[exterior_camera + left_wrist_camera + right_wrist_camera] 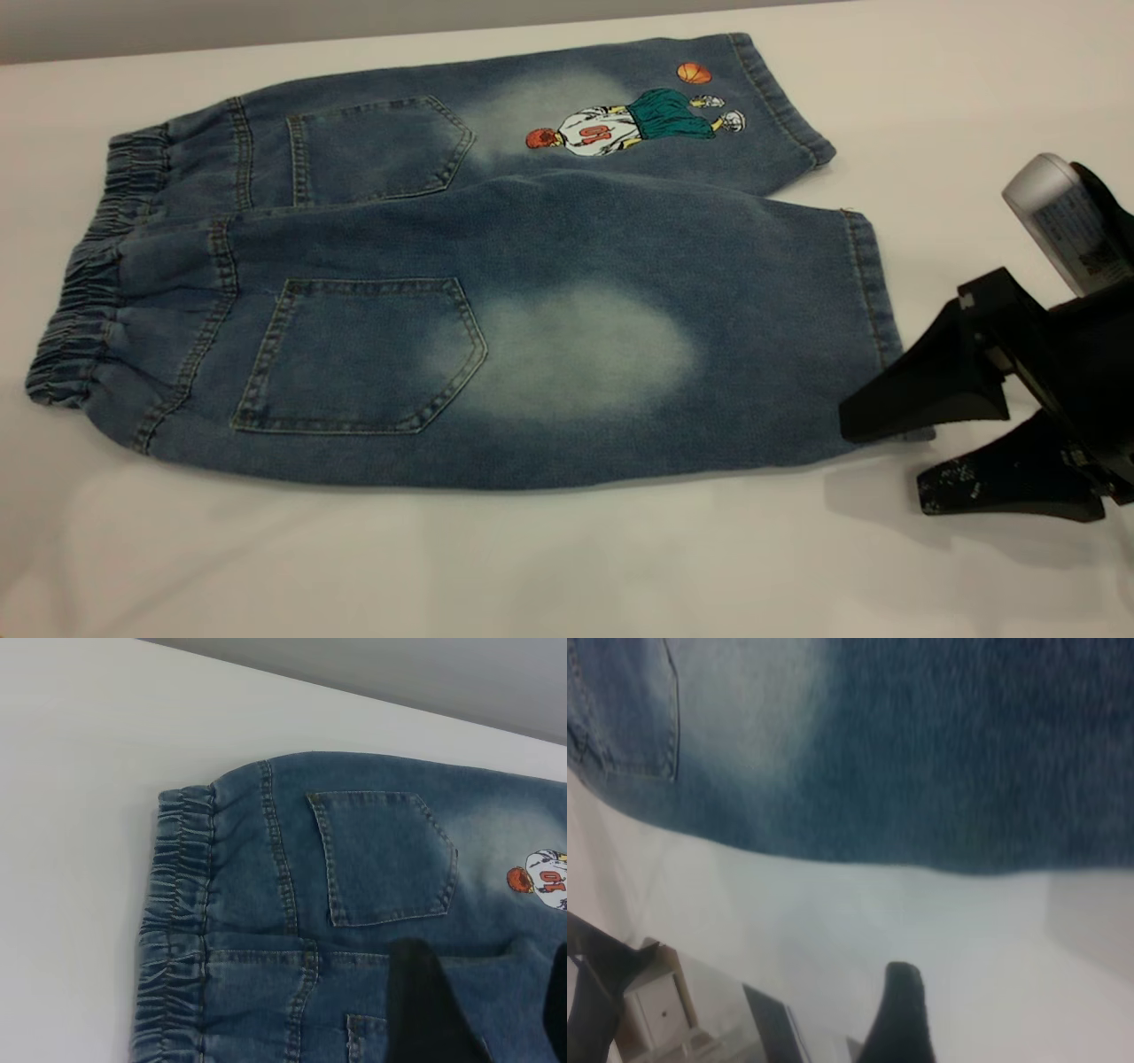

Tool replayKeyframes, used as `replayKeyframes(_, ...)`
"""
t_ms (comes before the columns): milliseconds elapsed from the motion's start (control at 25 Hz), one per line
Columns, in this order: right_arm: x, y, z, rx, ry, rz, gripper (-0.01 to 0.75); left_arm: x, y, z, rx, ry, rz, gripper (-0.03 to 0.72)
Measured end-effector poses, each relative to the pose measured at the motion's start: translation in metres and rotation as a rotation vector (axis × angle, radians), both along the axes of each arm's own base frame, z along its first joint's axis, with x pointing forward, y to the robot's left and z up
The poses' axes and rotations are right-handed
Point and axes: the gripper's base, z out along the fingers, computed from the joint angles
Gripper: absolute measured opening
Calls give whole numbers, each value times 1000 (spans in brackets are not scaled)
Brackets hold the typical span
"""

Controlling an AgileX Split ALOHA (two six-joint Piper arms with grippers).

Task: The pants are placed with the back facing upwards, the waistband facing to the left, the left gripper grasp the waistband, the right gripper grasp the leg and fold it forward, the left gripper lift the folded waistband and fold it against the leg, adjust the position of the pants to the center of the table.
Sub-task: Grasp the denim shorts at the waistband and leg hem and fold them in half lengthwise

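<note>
Exterior view: the pants [443, 292] lie flat on the table [532, 567], back pockets up, waistband [89, 292] at the far end from the right gripper [921, 447]. No fold made yet. Right gripper sits just past the hem of the plain leg [709, 354], jaws spread apart, one finger touching or overlapping the cuff corner, nothing clamped. Left wrist view: camera looks down on the waistband [177, 930] and upper pocket; the left gripper [483, 1010] shows only as dark finger shapes over the denim, can't tell jaw state, no grasp visible. Right wrist view: leg's edge [921, 815] close by, one finger tip [899, 1010] over bare table. Judgement: all of both grasps, both folds and centring remain.
</note>
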Motion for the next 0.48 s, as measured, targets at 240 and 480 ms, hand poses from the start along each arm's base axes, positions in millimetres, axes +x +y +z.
replayKeyframes(240,9,-5,-5,-2,-5,-18,531,0,0,0,0,0,0,321)
replayKeyframes(480,14,-26,-6,-10,-2,-113,531,0,0,0,0,0,0,321)
